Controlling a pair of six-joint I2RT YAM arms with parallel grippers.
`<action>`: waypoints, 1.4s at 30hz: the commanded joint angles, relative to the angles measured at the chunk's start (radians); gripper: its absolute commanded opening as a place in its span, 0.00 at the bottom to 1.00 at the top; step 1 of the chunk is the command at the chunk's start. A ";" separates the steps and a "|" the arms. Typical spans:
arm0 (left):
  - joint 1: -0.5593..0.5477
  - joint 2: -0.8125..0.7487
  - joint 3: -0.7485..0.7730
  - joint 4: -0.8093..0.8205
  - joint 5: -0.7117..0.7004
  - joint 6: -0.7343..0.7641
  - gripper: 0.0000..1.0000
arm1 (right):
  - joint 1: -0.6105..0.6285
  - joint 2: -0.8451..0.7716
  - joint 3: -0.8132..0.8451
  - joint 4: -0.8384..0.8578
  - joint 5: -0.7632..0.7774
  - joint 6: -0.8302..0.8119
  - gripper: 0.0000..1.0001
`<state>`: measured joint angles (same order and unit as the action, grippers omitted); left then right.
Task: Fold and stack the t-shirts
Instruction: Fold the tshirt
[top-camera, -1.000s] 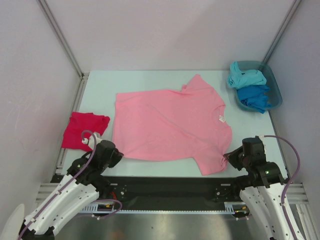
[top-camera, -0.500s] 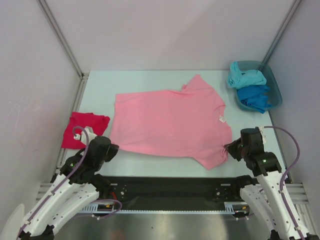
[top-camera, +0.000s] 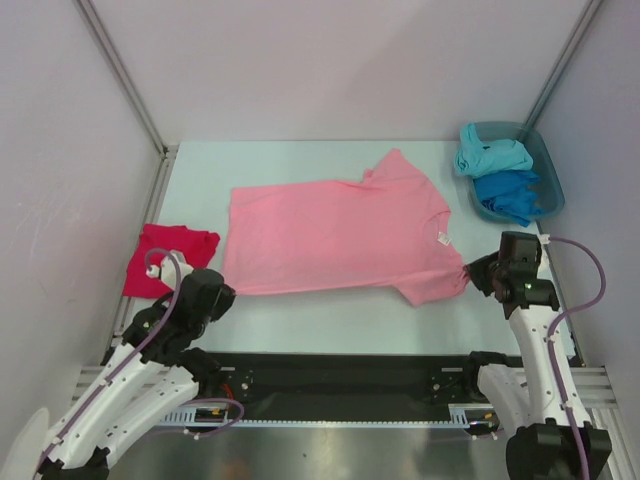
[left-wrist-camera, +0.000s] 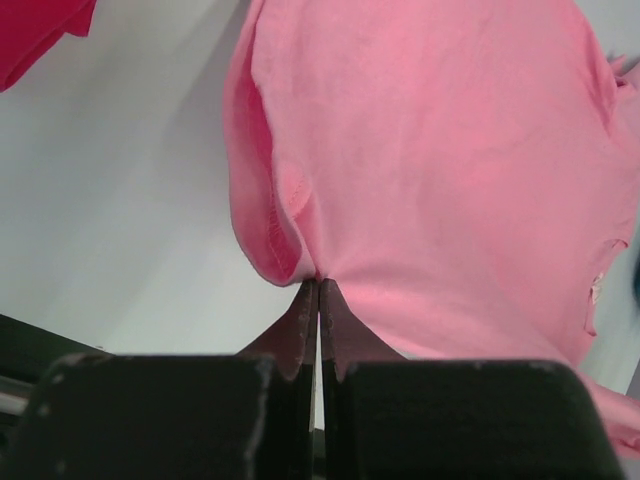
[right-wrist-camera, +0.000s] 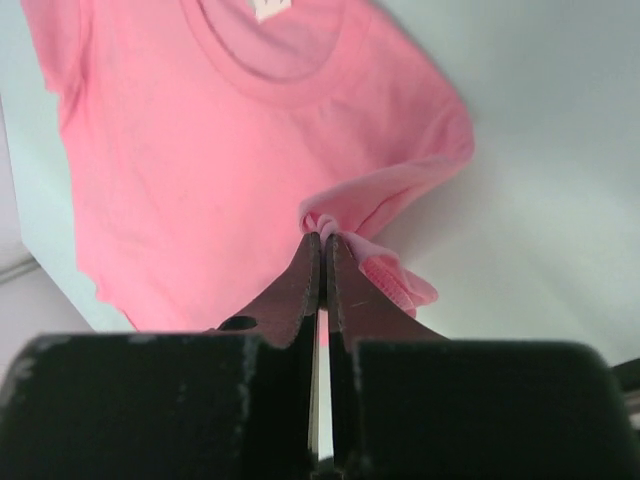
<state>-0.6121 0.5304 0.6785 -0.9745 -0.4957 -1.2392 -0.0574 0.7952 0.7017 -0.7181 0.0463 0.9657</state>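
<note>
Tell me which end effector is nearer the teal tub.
Right. The right end effector grips the pink t-shirt in front of the tub; the left end effector grips that shirt across the table, beside the crimson t-shirt.

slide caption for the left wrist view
Left gripper pinching the pink shirt at its edge; red shirt at upper left.

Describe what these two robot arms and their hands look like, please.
The left arm and right arm are white jointed segments with black wrist sections. A purplish cable loops along each. The left hand and right hand each have two slim dark fingers tapering to points, on a wide black block.
</note>
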 joint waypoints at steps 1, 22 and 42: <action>0.009 0.005 -0.023 0.003 -0.009 0.000 0.00 | -0.076 0.013 0.027 0.069 -0.034 -0.065 0.00; 0.034 0.204 0.016 0.106 -0.089 0.030 0.00 | -0.134 0.180 0.002 0.239 -0.122 -0.035 0.00; 0.193 0.388 0.023 0.321 -0.063 0.162 0.00 | -0.070 0.433 0.099 0.358 -0.106 -0.010 0.00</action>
<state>-0.4377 0.8982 0.6765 -0.7063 -0.5358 -1.1202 -0.1322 1.2121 0.7692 -0.4145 -0.0811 0.9424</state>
